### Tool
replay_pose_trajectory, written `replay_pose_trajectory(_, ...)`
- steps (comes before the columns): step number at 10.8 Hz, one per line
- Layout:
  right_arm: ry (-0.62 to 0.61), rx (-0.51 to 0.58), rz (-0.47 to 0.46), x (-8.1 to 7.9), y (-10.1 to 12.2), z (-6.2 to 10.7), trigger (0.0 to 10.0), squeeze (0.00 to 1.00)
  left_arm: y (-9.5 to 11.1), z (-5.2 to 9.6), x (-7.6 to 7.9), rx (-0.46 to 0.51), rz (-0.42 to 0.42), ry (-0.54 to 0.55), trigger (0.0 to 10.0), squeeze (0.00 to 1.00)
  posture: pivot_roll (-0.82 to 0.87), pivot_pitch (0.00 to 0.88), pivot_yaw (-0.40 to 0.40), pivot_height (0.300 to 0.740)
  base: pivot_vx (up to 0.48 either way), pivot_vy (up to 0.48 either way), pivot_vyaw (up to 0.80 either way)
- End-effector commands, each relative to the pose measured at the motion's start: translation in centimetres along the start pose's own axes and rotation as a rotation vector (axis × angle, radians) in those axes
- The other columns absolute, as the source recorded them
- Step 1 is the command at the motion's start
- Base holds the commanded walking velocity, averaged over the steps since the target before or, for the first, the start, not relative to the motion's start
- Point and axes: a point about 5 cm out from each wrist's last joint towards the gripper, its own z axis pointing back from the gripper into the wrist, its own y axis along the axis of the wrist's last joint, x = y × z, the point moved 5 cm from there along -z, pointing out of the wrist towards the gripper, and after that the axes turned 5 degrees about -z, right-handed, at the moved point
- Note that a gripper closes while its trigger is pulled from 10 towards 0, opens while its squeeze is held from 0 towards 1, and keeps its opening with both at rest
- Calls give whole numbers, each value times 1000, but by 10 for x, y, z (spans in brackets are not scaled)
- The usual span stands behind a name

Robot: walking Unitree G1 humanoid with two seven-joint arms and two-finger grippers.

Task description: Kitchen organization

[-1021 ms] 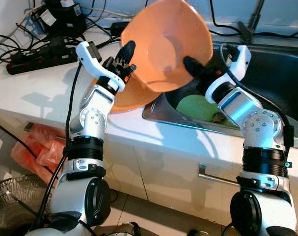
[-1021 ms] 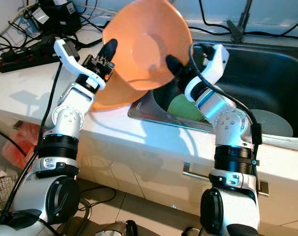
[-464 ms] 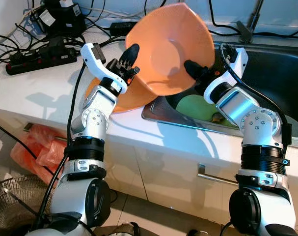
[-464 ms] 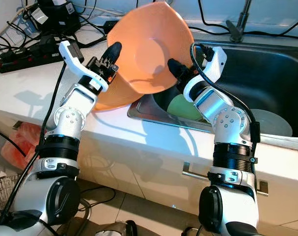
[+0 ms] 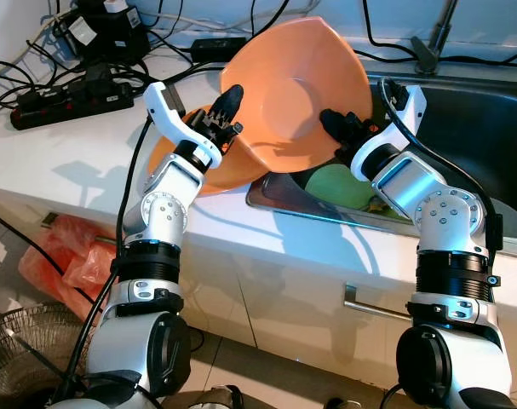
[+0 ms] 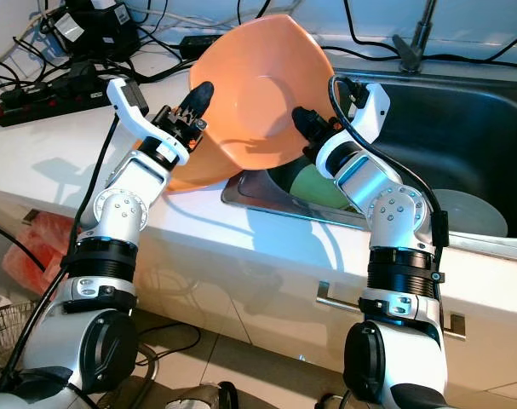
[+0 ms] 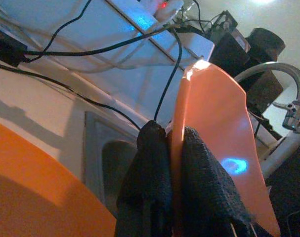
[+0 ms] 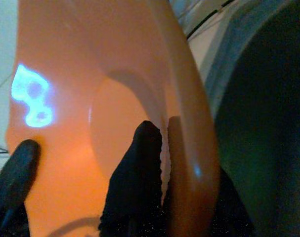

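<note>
A white counter [image 5: 79, 162] is seen, with a steel sink [image 5: 488, 128] set into it at the right. An orange bowl [image 5: 169, 158] rests beside the sink's left edge; a power strip [image 5: 66, 102] and cables [image 5: 11, 72] lie far left

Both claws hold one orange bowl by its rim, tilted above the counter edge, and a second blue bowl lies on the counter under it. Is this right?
Not quite: the second bowl is orange, not blue, as the left eye view shows. The left claw and right claw do grip the tilted orange bowl by its rim.
</note>
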Motion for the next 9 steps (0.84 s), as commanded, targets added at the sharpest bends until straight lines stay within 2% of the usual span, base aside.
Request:
replay_pose_trajectory(1,-39,-13,-2,8,-2,0,0,0,20,-3,11,63,-46,-50,3765,0,29,113,112,740,0,0,0)
replay_pose_trajectory(2,-43,-10,-2,9,-2,1,0,0,21,-3,10,62,-76,-35,10000,1000,27,111,113,740,0,0,0)
replay_pose_trajectory(6,-64,18,-10,12,2,0,0,0,20,-3,10,50,-91,-24,10000,1000,34,106,114,740,0,0,0)
replay_pose_trajectory(9,-192,116,38,36,21,3,0,0,12,1,13,4,-140,-44,10000,1000,35,104,112,740,0,0,0)
